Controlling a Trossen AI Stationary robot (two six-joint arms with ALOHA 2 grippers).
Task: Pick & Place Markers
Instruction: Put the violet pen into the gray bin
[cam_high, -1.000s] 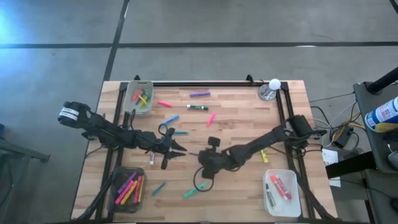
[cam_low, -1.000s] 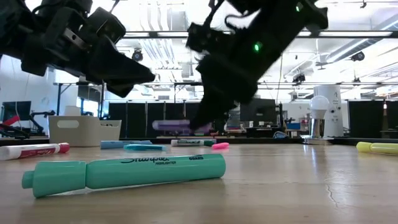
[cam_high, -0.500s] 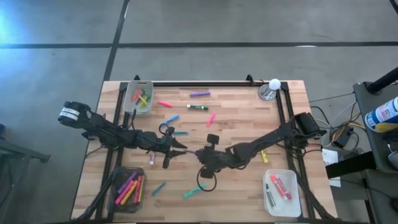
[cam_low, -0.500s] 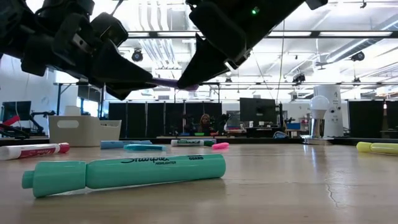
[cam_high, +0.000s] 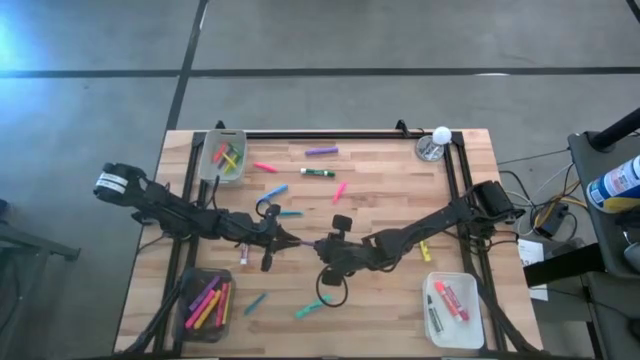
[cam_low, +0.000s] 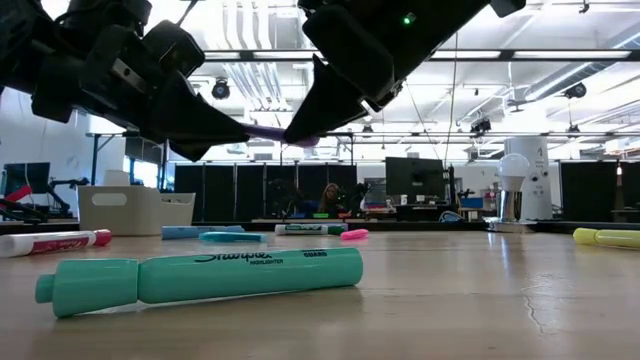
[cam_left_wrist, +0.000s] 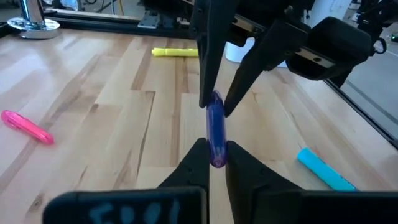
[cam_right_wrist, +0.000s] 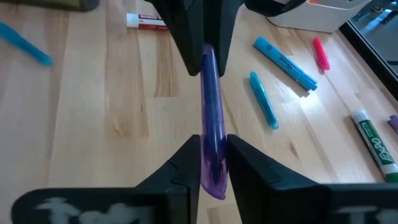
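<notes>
since a second ago the 2 arms have met mid-table. from above, the left gripper (cam_high: 285, 240) and right gripper (cam_high: 318, 246) point tip to tip over the table (cam_high: 390, 200). at table height, a purple marker (cam_low: 268, 133) bridges them in the air above a teal highlighter (cam_low: 200, 278). both wrist views show each gripper's fingers pinching one end of the purple marker.

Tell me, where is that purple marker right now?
The purple marker hangs in the air above the middle of the table, pinched at one end by the left tool and at the other by the right tool.
</notes>
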